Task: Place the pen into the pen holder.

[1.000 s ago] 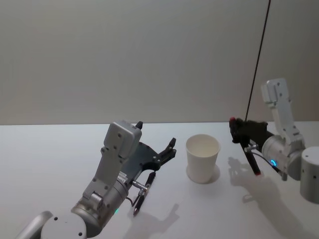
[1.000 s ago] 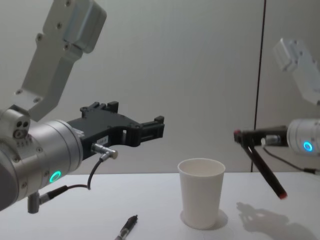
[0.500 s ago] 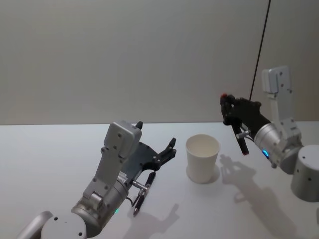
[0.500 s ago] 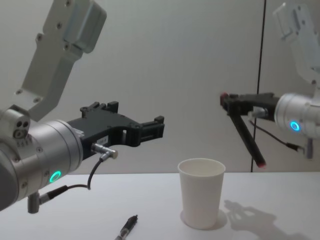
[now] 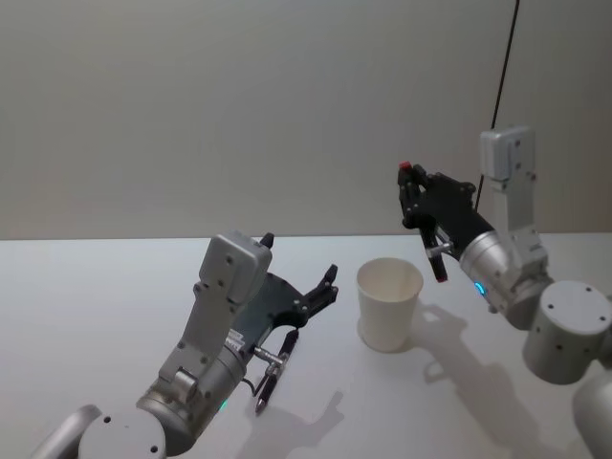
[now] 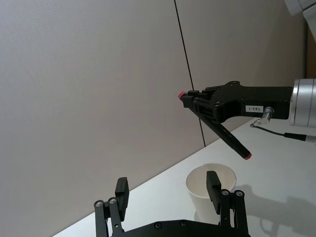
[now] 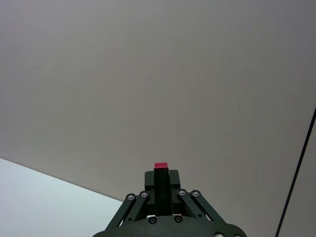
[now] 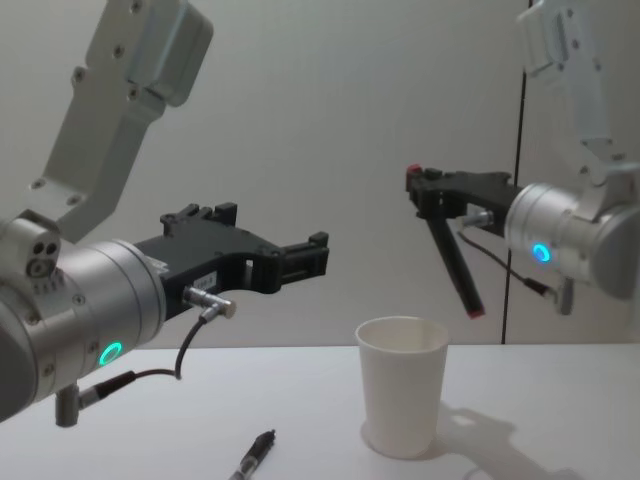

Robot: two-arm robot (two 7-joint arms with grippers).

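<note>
1. Left gripper [image 5: 300, 256], lower centre: spread wide, nothing held.
2. Pen holder [image 5: 389, 304], mid-frame: judged light, easily tipped.
3. Right gripper [image 5: 413, 189], right of centre: clamped on pen [image 5: 433, 252] near its top; judged stiff, light; tip hung just beyond rim.

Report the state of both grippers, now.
Left gripper: jaws open, holding nothing.
Right gripper: shut on the pen.
</note>
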